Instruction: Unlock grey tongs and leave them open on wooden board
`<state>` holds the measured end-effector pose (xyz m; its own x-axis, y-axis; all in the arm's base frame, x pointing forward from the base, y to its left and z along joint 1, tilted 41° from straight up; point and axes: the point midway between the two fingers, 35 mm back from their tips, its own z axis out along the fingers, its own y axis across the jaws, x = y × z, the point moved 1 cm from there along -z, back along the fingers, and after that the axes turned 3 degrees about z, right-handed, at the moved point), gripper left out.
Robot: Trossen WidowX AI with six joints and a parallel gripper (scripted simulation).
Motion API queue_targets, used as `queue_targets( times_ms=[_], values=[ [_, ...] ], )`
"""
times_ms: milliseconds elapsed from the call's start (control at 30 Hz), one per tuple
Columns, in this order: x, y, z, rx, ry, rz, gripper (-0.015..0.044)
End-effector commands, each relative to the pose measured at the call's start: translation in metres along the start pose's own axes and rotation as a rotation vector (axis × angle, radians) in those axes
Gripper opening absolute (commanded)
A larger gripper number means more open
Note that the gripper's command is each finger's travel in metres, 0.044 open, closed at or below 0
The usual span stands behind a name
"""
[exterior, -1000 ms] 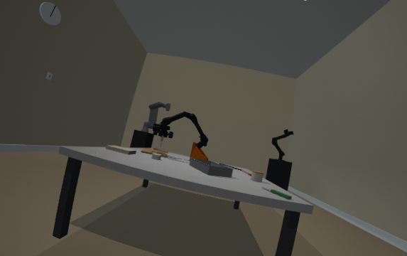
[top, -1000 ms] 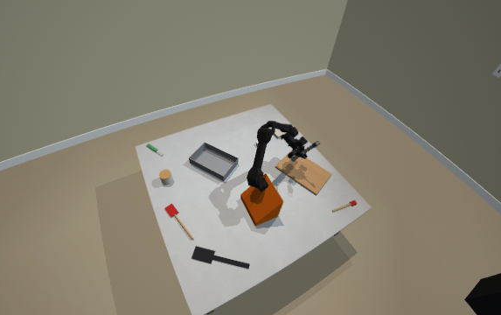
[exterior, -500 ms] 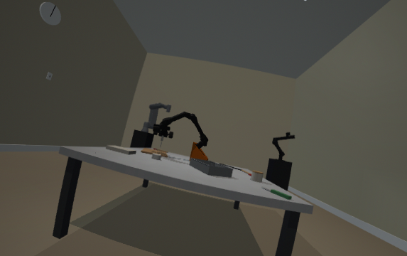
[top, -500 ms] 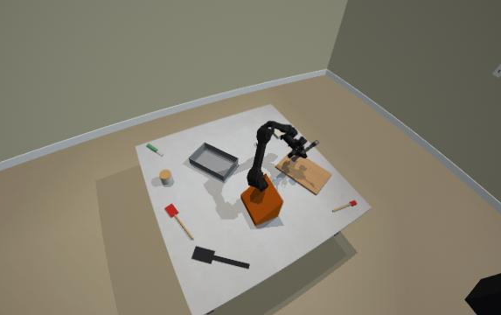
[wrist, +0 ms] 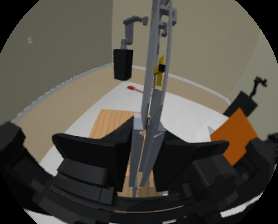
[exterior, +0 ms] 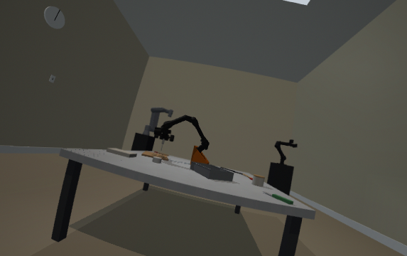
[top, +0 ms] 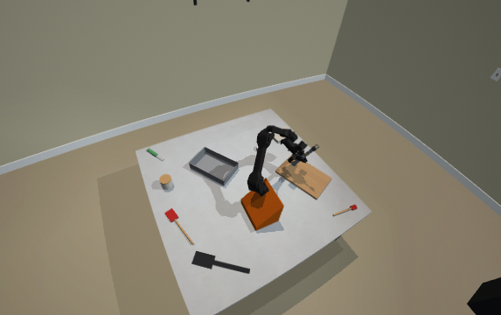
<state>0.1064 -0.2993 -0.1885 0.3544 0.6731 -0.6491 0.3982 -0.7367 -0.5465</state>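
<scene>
The gripper (top: pixel 299 157) (exterior: pixel 164 136) (wrist: pixel 140 120) is closed on the tongs (top: pixel 309 153) (exterior: pixel 162 144) (wrist: pixel 149 100), with 1 black finger pressing each side. The tongs are in the air above the wooden board (top: pixel 316 179) (exterior: pixel 150 155) (wrist: pixel 106 121), clear of the roasting tin (top: pixel 229 176) (exterior: pixel 220 173).

Handling: treat the tongs as light but long; expect leverage to twist them in a narrow grip. The 2 slender grey arms look metallic, smooth and probably slippery, stiff lengthwise and springy across. Hold both arms squarely, partway along, away from the yellow part (wrist: pixel 159 71). Whether the lock is released cannot be told.

Judgement: to unlock, squeeze with the tips pointing down; then lower the tongs flat and open the fingers slowly, as the arms may spring apart.

Materials: the board is a flat rectangle of striped, warm-brown wood; the tin is grey, rectangular and straight-walled.
</scene>
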Motion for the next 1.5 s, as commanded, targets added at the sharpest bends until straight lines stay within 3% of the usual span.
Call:
queue_targets(
  times_ms=[0, 300, 767, 1200, 1467],
  values=[
    [-0.002, 0.0, -0.001, -0.003, -0.009, 0.005, -0.015],
    [-0.002, -0.001, 0.007, 0.032, 0.085, -0.006, -0.015],
    [-0.004, -0.004, 0.033, 0.136, 0.649, -0.033, -0.015],
    [-0.024, 0.0, 0.041, 0.066, 1.168, 0.012, -0.015],
    [-0.026, 0.001, 0.041, 0.058, 1.193, 0.017, -0.015]
  ],
)
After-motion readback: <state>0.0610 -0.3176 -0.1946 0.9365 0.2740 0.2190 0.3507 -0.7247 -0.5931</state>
